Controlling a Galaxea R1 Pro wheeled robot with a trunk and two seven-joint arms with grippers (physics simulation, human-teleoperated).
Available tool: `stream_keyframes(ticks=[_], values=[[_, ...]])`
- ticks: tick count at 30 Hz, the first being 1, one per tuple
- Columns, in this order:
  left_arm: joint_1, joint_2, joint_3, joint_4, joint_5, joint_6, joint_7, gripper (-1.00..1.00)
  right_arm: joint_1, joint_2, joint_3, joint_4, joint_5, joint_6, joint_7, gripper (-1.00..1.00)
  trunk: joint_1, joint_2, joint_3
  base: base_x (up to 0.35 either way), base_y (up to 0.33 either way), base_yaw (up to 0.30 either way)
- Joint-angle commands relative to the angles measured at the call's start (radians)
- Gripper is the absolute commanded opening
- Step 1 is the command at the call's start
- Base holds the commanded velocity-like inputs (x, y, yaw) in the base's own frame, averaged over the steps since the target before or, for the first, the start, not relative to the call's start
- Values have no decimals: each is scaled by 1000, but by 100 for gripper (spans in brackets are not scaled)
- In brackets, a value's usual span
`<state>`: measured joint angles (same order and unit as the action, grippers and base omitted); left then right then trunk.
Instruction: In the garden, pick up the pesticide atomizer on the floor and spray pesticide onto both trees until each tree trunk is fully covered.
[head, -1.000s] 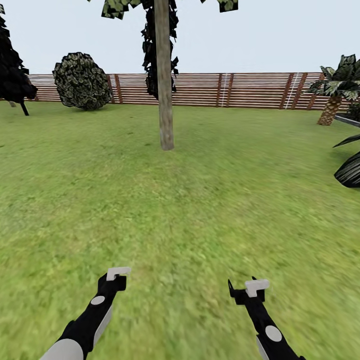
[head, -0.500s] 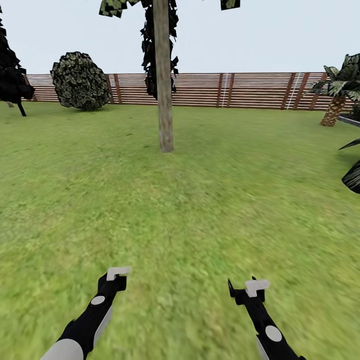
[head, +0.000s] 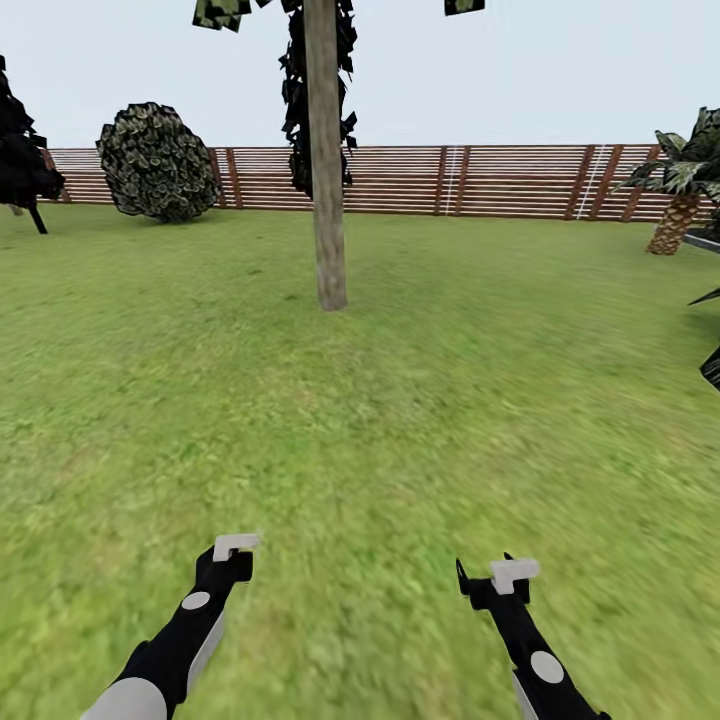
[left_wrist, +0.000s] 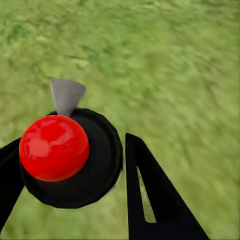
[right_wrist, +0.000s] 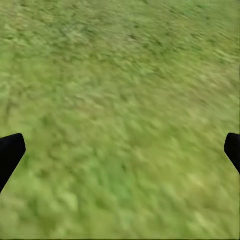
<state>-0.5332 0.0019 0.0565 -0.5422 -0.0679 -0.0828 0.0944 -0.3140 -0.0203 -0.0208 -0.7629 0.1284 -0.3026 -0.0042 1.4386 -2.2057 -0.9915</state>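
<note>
A tree with a straight grey-brown tree trunk (head: 327, 200) stands on the lawn well ahead of me, slightly left of centre, its dark foliage (head: 310, 100) hanging high up. In the left wrist view my left gripper (left_wrist: 75, 145) is shut on the pesticide atomizer (left_wrist: 95, 165), a black round body with a glossy red knob (left_wrist: 54, 147) and a grey nozzle (left_wrist: 66, 95). Both grippers hang low over the grass, the left gripper (head: 232, 560) and the right gripper (head: 490, 585). The right gripper (right_wrist: 120, 150) is open, with bare grass between its fingers.
A brown slatted fence (head: 500, 180) closes off the far side of the lawn. A round bush (head: 155, 160) and a dark tree (head: 20, 165) stand at the back left. A palm-like plant (head: 680, 195) and dark leaves (head: 712, 365) are at the right edge.
The whole view has shifted: the trunk's base sits slightly lower, the bush has slid left and the right-hand plants have slid toward the edge. Both arms keep their pose.
</note>
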Motion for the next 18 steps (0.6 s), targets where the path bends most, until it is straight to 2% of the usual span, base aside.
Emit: stream_keyframes(ticks=[1, 18], values=[[-1, 0, 2, 1, -7, -3, 2, -100, 0, 0, -2, 0, 10, -3, 0, 100, 0, 0, -1, 338, 0, 0], [-1, 0, 1, 1, -7, -3, 2, -100, 0, 0, -2, 0, 10, -3, 0, 100, 0, 0, -1, 338, 0, 0]])
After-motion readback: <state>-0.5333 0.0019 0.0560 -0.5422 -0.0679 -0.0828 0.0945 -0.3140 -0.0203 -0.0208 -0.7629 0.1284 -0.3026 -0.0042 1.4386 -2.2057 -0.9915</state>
